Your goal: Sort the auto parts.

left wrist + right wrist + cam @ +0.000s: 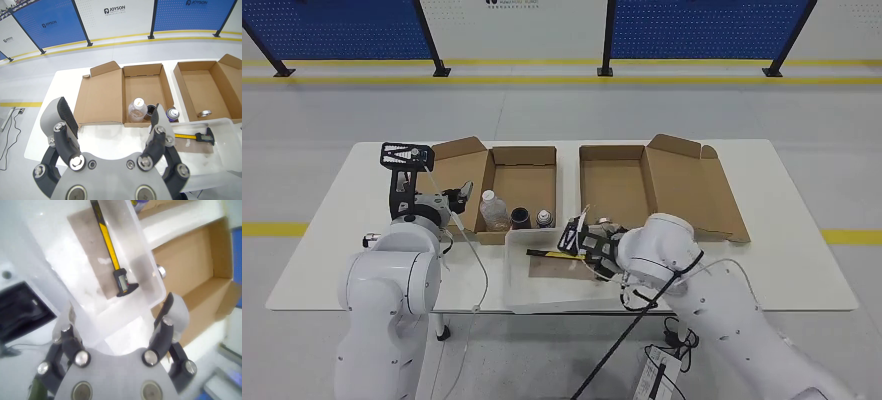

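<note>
A yellow-and-black digital caliper (552, 254) (196, 136) (113, 256) lies on a brown sheet (88, 247) inside the clear plastic bin (517, 290) (232, 121) (155, 275). The left cardboard box (525, 180) (141, 87) holds a clear bottle (493, 210) (137, 111), a black can (150, 110) and a spray can (172, 114). The right box (612, 185) (198, 89) (189, 262) holds a metal ring (204, 113) (162, 271). My left gripper (464, 192) (110, 111) hangs open high beside the left box's lid. My right gripper (580, 240) (119, 309) is open above the bin's right end.
Both boxes have lids folded flat outward on the white table (802, 260). The bin sits at the table's front edge, touching the boxes' front walls. Bare tabletop lies to the far left and far right.
</note>
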`<state>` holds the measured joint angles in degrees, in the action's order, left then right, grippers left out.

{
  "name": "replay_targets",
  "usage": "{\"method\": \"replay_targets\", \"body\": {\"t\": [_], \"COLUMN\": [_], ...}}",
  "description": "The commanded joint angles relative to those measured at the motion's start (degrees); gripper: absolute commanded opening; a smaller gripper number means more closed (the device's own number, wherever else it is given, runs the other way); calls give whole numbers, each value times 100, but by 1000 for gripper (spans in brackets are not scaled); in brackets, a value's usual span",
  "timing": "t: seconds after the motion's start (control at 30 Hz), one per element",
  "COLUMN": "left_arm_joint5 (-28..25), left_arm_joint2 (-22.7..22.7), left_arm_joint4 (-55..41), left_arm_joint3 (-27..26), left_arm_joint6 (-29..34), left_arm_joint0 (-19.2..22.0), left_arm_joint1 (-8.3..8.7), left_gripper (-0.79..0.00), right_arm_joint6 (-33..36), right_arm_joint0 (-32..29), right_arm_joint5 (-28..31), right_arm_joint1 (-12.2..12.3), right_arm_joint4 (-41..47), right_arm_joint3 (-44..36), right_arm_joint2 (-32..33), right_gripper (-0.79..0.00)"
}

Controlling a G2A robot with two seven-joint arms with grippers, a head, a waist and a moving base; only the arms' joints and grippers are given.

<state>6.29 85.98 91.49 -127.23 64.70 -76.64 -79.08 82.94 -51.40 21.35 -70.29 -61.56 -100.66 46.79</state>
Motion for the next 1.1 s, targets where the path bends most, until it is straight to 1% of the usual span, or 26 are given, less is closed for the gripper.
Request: {"method": "replay_targets", "body": {"t": [0.0, 0.1, 0.43, 0.63, 0.77, 1.07], "left_arm_joint5": [0, 0, 0, 0, 0, 0], "left_arm_joint2": [0, 0, 0, 0, 0, 0], "left_arm_joint4": [0, 0, 0, 0, 0, 0], "left_arm_joint3": [0, 0, 0, 0, 0, 0], "left_arm_joint6": [0, 0, 0, 0, 0, 0], "left_arm_joint0": [0, 0, 0, 0, 0, 0], "left_arm_joint1": [0, 0, 0, 0, 0, 0], "left_gripper": [0, 0, 0, 0, 0, 0], "right_arm_joint6": [39, 94, 94, -198, -241, -489], "right_arm_joint0": [213, 444, 444, 329, 407, 799], "right_arm_joint5": [-39, -94, -94, 54, 13, -40], "right_arm_joint1": [-22, -48, -48, -50, -120, -379], "right_arm_joint4": [221, 338, 338, 287, 252, 527], "right_arm_joint3": [190, 476, 476, 649, 872, 1818], "right_arm_joint2": [-212, -454, -454, -548, -766, -1200], "right_gripper": [0, 0, 0, 0, 0, 0]}}
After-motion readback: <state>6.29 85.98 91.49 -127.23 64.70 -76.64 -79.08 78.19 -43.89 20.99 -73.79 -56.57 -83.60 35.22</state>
